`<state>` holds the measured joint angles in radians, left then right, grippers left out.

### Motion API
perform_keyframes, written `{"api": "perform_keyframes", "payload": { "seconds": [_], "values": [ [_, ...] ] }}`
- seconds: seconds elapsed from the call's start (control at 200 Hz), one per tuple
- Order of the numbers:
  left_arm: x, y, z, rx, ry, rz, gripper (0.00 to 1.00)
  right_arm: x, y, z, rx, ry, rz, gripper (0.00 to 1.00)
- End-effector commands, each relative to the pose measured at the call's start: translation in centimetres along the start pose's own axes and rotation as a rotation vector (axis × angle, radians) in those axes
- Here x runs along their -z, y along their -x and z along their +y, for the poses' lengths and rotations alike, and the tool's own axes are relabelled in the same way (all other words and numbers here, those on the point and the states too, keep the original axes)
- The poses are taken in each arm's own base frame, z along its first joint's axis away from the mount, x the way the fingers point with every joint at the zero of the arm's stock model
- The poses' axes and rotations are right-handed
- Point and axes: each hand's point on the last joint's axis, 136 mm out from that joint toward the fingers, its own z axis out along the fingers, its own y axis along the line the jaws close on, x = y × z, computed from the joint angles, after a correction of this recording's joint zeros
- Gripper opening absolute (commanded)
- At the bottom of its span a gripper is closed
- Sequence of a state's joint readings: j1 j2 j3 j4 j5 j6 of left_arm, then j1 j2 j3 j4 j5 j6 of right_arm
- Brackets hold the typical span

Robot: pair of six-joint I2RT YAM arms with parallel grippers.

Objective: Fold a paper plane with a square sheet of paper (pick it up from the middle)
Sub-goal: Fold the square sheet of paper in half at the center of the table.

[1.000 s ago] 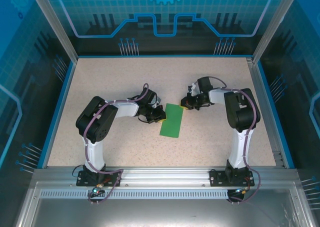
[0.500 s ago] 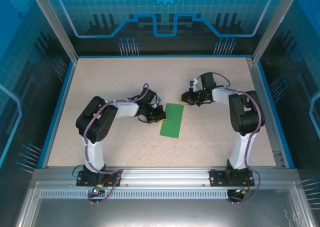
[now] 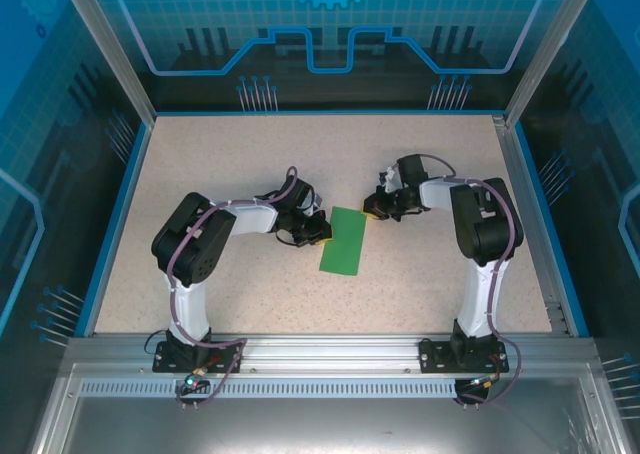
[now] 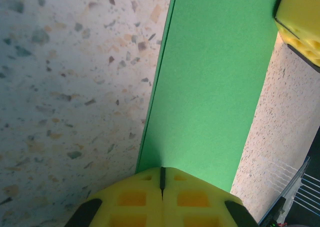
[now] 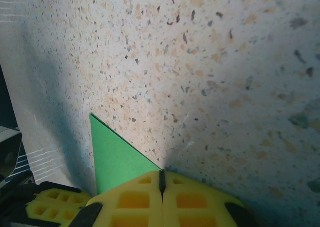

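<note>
Green sheet of paper (image 3: 343,240): bright, unmarked, seen as a narrow rectangle rather than a square, laid flat near the middle of the table (image 3: 230,164). In the left wrist view the sheet of paper (image 4: 210,87) is shown with a second thin edge running along one long side, as of two layers stacked.

Left claw (image 3: 318,232): yellow fingers brought together, nothing clamped between them. Its tip (image 4: 162,172) is placed at the left long side of the sheet, at or just over the edge. Whether it is pressed down cannot be told.

Right claw (image 3: 372,207): yellow fingers likewise closed together, nothing gripped. Its tip (image 5: 161,176) is set at a far corner of the sheet (image 5: 115,157), on the right side, the point of green being seen just beside it.

Table: pale speckled stone-look top, bordered in blue.
</note>
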<state>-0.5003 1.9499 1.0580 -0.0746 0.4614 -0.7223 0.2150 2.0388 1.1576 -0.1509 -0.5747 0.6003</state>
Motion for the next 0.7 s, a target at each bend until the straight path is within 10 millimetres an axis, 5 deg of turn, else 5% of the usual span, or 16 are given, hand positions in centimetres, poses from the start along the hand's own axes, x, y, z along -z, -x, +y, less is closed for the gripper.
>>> {"api": "perform_keyframes", "payload": {
  "seconds": [0.0,0.125,0.425,0.69],
  "values": [
    [-0.8,-2.6,3.6,0.047,0.124,0.085,0.0,-0.8,-2.1,-4.0,-0.024,-0.199,0.038,0.05],
    [-0.8,-2.6,3.7,0.046,0.126,0.086,0.0,-0.3,-2.3,-4.1,0.004,-0.309,0.046,0.05],
    [-0.6,-2.8,3.6,0.043,0.125,0.086,0.0,0.1,-1.2,0.0,-0.133,-0.065,0.07,0.05],
    [-0.6,-2.6,3.4,0.043,0.122,0.081,0.0,3.1,-0.2,4.9,-0.013,0.066,0.018,0.07]
  ]
}}
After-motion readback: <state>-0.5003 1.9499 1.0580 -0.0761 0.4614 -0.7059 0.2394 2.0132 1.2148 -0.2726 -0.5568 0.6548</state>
